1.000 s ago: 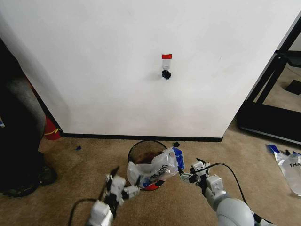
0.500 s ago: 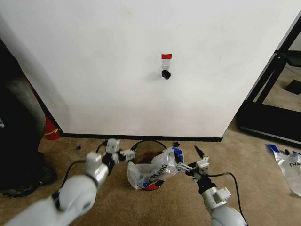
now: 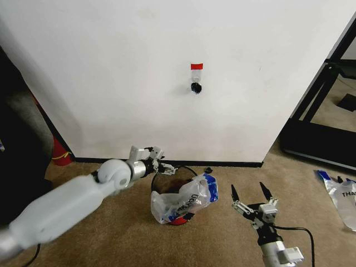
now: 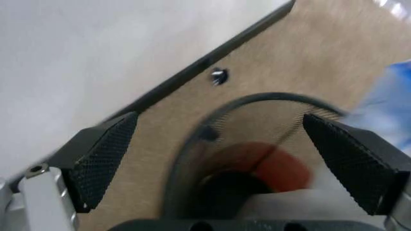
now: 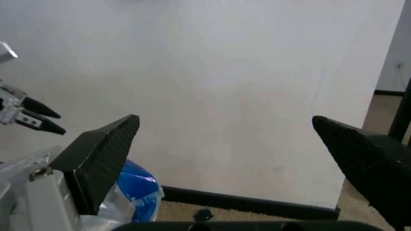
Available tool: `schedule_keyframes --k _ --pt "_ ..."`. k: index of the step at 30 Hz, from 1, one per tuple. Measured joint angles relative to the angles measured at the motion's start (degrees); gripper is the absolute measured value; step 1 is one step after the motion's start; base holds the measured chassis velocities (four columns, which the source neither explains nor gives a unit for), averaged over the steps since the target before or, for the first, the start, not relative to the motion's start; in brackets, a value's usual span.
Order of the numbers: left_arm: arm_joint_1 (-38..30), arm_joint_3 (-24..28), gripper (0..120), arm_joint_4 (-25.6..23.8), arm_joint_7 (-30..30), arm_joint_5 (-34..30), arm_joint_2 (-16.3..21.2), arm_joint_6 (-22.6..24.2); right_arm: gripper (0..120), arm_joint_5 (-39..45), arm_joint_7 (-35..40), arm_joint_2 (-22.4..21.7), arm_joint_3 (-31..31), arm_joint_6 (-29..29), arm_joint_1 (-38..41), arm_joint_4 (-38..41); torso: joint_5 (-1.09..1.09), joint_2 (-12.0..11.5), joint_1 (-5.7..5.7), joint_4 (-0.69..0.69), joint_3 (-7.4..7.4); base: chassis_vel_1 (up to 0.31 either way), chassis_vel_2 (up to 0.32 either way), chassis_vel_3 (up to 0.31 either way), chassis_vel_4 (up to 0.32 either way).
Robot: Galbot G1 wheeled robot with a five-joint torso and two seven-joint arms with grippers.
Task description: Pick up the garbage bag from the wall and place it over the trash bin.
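Left arm stretches across the lower left of the frame, its end effector (image 3: 162, 165) open; right end effector (image 3: 254, 196) points up at lower right, fingers spread.

My head camera looks down at the wall (image 3: 111, 67) and carpet from a distance. My left wrist camera peers closely into the trash bin (image 4: 192, 159); my right faces the wall, low.
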Motion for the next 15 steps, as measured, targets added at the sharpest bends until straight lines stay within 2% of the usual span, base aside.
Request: schedule_keyframes --k 3,7,15 --pt "-2.6 2.4 100 2.4 1.9 1.7 -1.0 0.6 100 0.0 0.0 0.0 0.4 0.0 -0.6 0.5 -0.01 0.0 0.00 0.00 0.00 0.000 0.000 0.000 0.000" --pt "-7.0 7.6 100 8.5 6.7 6.2 -3.3 1.4 100 0.0 0.0 -0.2 1.1 0.0 -2.0 1.5 -0.01 0.0 0.00 0.00 0.00 0.000 0.000 0.000 0.000" --pt "-8.0 10.5 100 13.0 9.6 8.4 -4.4 3.2 100 -0.2 0.3 -0.3 0.8 -0.5 -2.1 1.8 -0.01 0.0 0.00 0.02 0.00 0.000 0.000 0.000 0.000"
